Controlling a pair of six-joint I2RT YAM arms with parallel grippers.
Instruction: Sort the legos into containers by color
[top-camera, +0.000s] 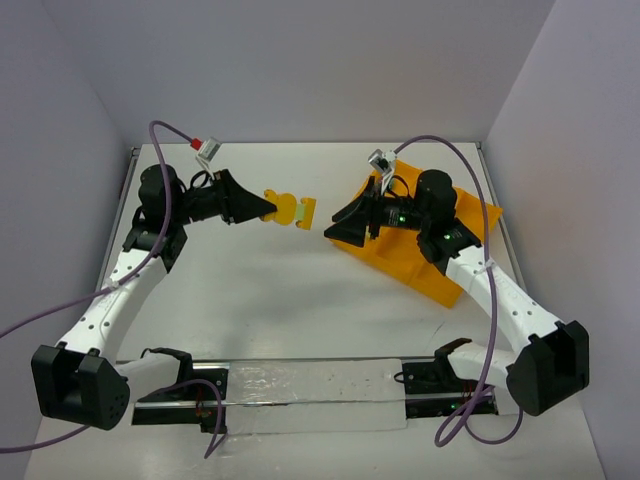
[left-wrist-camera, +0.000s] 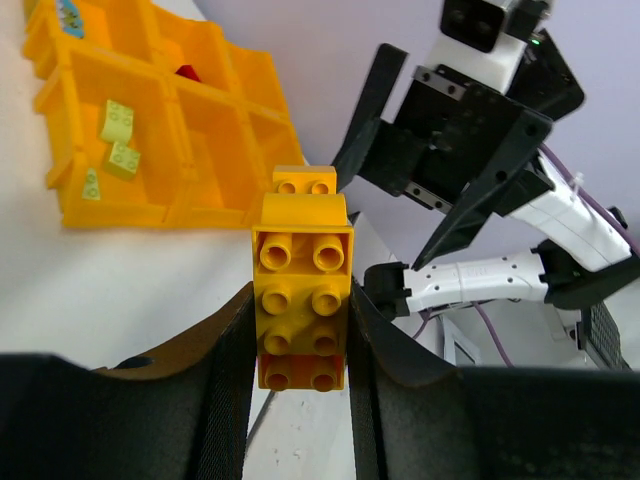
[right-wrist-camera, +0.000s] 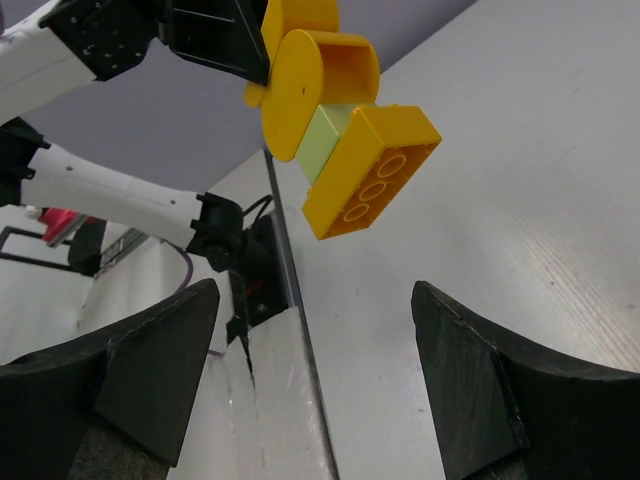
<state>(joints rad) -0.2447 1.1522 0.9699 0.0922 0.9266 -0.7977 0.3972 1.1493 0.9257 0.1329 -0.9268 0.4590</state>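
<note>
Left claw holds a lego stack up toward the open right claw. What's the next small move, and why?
Probably ease the open right claw forward and close it on the far yellow brick of the stack. The left claw grips the stack's near end, and a light green brick sits between yellow ones, so it likely needs pulling apart before sorting.

Yellow legos, light-green brick, orange-yellow tray

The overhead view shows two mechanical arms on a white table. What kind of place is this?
Probably a robotics lab test booth: plain grey walls close in a white table, two cabled arms are bolted at its near edge, and the props are toy bricks and a yellow divided tray.
</note>
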